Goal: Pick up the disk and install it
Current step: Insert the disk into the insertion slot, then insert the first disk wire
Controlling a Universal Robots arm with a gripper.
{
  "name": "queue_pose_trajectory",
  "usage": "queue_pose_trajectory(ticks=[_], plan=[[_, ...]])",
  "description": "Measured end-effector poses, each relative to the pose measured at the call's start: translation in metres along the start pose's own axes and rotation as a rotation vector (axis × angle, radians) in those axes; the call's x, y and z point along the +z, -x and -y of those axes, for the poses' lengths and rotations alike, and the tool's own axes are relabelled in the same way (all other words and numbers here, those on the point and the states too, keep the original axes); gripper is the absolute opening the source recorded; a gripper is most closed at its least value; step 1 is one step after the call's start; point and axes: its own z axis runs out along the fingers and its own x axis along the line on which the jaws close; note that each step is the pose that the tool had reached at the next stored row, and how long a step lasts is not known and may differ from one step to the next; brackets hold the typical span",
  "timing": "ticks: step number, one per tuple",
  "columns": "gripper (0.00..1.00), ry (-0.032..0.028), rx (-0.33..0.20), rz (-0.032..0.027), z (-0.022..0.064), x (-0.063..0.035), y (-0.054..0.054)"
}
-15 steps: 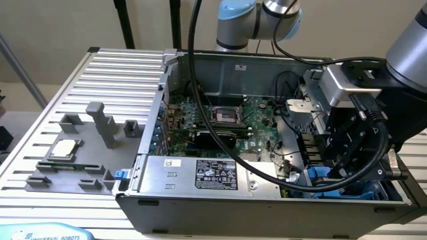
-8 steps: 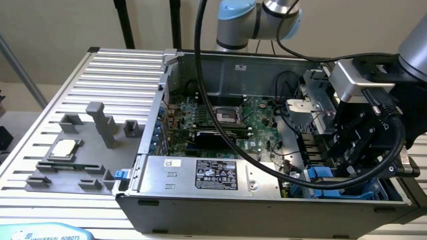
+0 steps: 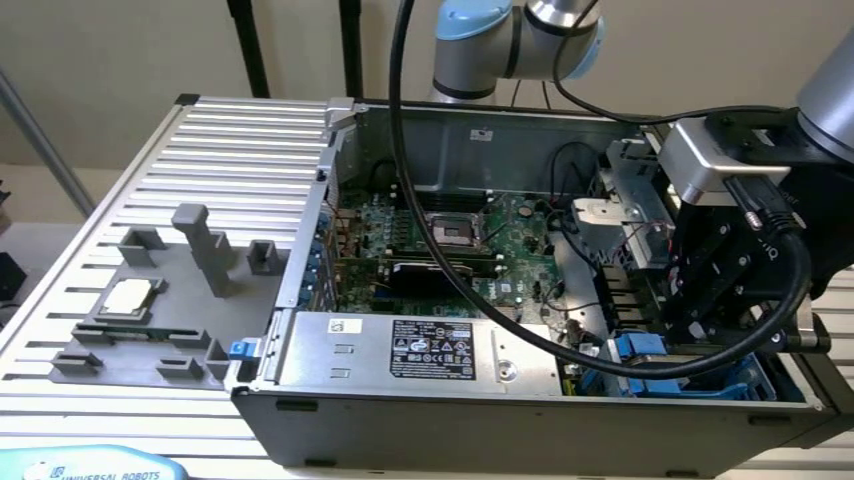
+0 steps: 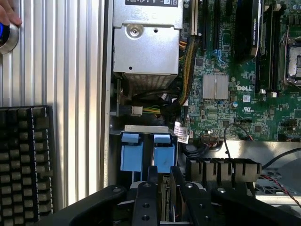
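Exterior view: my black gripper point(image 3: 701, 335) hangs inside the open grey computer case point(image 3: 534, 410), low on the exterior view's right, just over the blue plastic drive carriers point(image 3: 647, 348).

Wrist view: flat silver-grey metal disk point(image 4: 162, 190) sits edge-on in my gap, touching the carriers' blue tabs. Clamped on it or not, can't tell. A black keyboard point(image 4: 23, 160) lies outside the case wall.

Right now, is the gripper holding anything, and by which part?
Cannot tell. The gripper is down by the blue carriers inside the computer case; whether it grips one is unclear.
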Motion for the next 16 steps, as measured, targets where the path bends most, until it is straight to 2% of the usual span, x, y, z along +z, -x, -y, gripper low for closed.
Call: queue_pose_trajectory(ticks=[16], plan=[[0.25,0.0001,0.000,-0.0004,0.0015,-0.0012,0.0000]])
